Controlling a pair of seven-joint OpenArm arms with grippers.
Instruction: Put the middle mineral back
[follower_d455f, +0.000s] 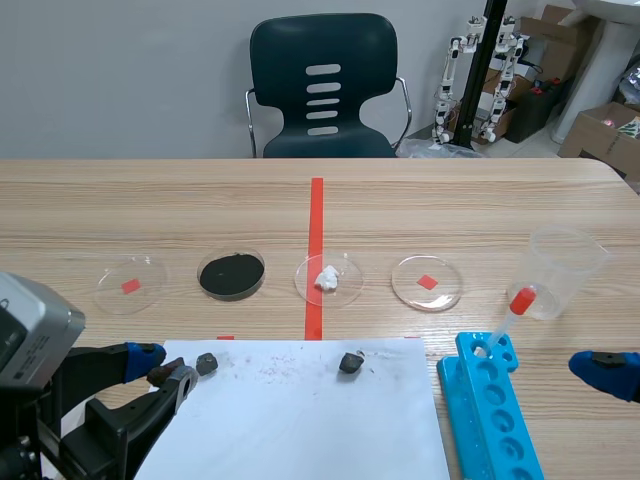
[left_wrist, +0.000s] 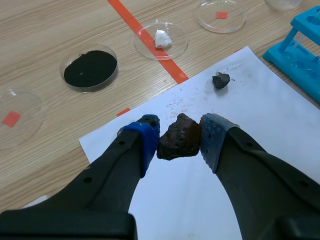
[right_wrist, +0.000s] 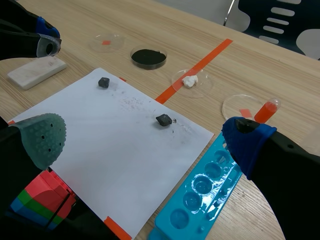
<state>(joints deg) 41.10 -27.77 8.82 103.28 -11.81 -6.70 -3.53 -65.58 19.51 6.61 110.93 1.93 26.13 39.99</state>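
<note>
My left gripper (left_wrist: 179, 131) is shut on a reddish-brown mineral (left_wrist: 178, 144), held above the white paper (left_wrist: 200, 190). In the scene view that gripper (follower_d455f: 166, 368) hangs over the paper's left edge (follower_d455f: 290, 420). Just right of it a dark grey mineral (follower_d455f: 206, 363) lies on the sheet, and another one (follower_d455f: 350, 362) lies further right. Faint reddish streaks (follower_d455f: 270, 371) mark the paper between them. My right gripper (right_wrist: 147, 135) stands open to the right of the paper with nothing between its fingers; the scene view shows only its blue pad (follower_d455f: 603, 371).
Behind the paper stand several petri dishes: one holding only a red mark (follower_d455f: 130, 283), black powder (follower_d455f: 231, 274), a white lump (follower_d455f: 328, 279), another with only a red mark (follower_d455f: 427, 282). A plastic beaker (follower_d455f: 562, 270) and a blue tube rack (follower_d455f: 495, 405) stand right. A white block (right_wrist: 35, 72) lies left.
</note>
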